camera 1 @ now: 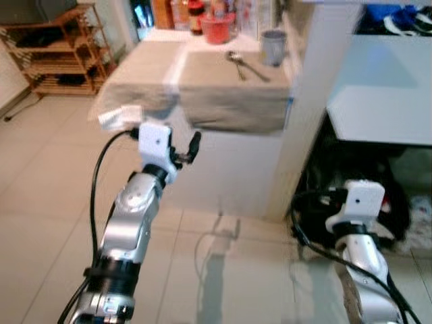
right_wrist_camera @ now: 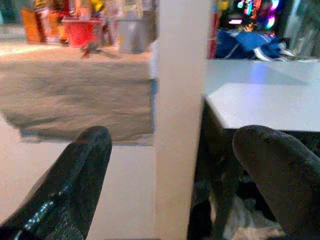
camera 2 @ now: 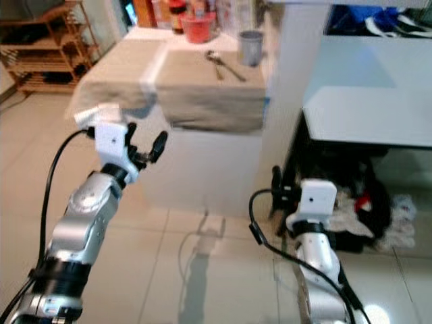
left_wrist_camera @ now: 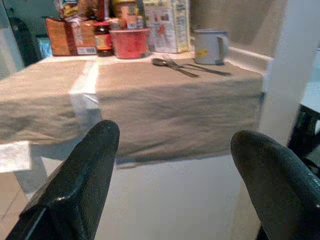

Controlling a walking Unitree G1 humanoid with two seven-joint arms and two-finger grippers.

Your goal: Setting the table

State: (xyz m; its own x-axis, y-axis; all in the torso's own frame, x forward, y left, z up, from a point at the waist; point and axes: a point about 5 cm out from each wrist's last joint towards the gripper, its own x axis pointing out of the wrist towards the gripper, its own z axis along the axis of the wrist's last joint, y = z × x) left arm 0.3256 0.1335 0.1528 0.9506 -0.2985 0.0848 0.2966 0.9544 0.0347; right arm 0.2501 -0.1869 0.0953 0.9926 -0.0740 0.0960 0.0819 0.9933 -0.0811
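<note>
A table under a beige cloth [camera 1: 223, 88] stands ahead of me. On its right part lie a spoon [camera 1: 236, 62] and a fork [camera 1: 255, 69], with a grey mug [camera 1: 273, 47] beside them and a red bowl [camera 1: 218, 28] further back. My left gripper [camera 1: 183, 150] is raised in front of the cloth's hanging edge, slightly above table height, open and holding nothing. My right gripper [camera 2: 280, 192] sits lower, in front of the white pillar [camera 1: 307, 115], at about table height. Its two fingers [right_wrist_camera: 75, 175] stand apart with nothing between them.
Jars and boxes [left_wrist_camera: 165, 25] crowd the table's back edge. A wooden shelf rack [camera 1: 57, 50] stands at the far left on the tiled floor [camera 1: 54, 202]. Right of the pillar is a white desk [camera 1: 381, 101] with dark clutter and cloths [camera 1: 398, 182] underneath.
</note>
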